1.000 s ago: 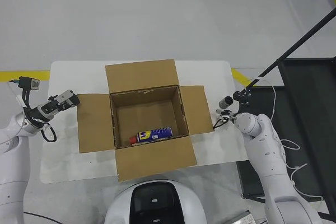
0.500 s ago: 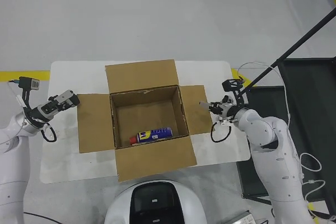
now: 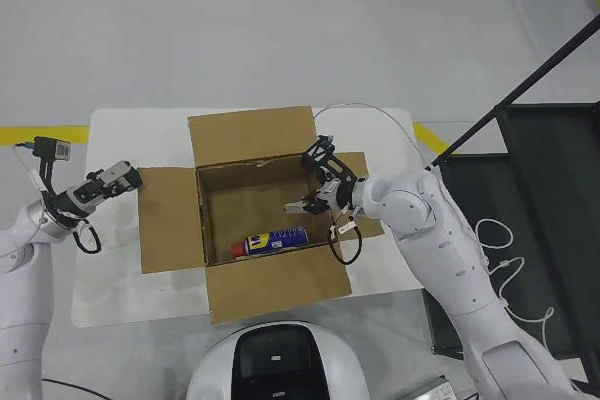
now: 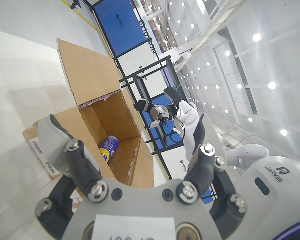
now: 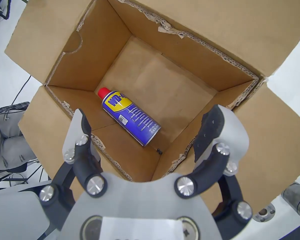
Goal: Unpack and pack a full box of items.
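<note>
Jaws are spread and empty on both grippers: the right gripper (image 3: 302, 205) hangs over the open box (image 3: 250, 135) by its right wall, while the left gripper (image 3: 128, 177) sits above the table (image 3: 130, 290), apart from the box. Unpacking looks nearly finished, with one spray can (image 3: 276, 241) alone inside, so lifting it and all the repacking likely remain. It lies flat beside the wall nearest the robot, long axis running side to side, red cap toward the left arm.
</note>
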